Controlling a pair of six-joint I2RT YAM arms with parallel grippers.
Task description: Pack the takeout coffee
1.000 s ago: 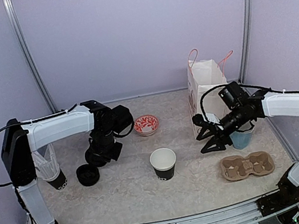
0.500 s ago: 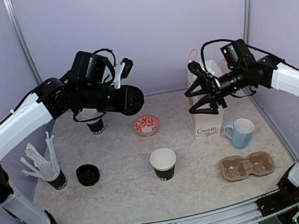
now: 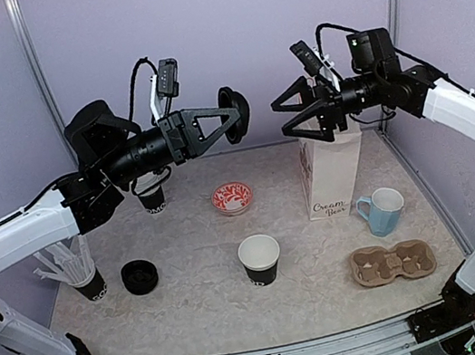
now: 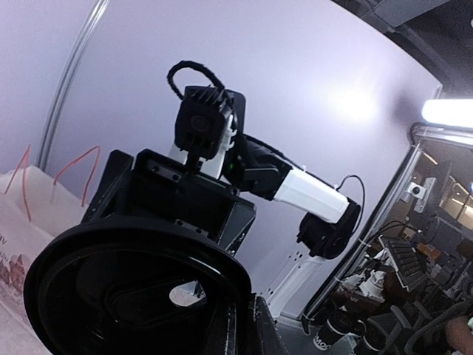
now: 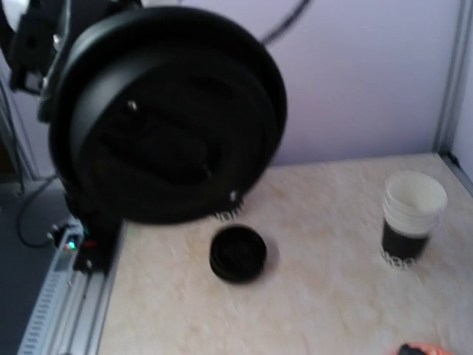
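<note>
An open black paper cup [image 3: 260,259], white inside, stands mid-table without a lid. More black cups are stacked [image 3: 151,195] behind my left arm; they also show in the right wrist view [image 5: 412,222]. My left gripper [image 3: 229,116] is raised high and shut on a black plastic lid [image 3: 235,113], held on edge; the lid fills the left wrist view [image 4: 133,296] and the right wrist view [image 5: 170,111]. My right gripper [image 3: 286,115] is open and empty, raised above the bag, facing the lid a short gap away. A stack of black lids [image 3: 139,277] lies at the left, also seen in the right wrist view [image 5: 237,254].
A white paper bag [image 3: 333,170] with pink handles stands at back right. A light-blue mug [image 3: 383,210] and a cardboard cup carrier [image 3: 392,262] sit in front of it. A red patterned bowl [image 3: 232,198] is mid-back. A black cup of white straws [image 3: 79,270] stands far left.
Both arms rose from table height. My left gripper lifted a lid from beside the lid stack and swung it right. My right gripper moved from the mug up above the bag.
</note>
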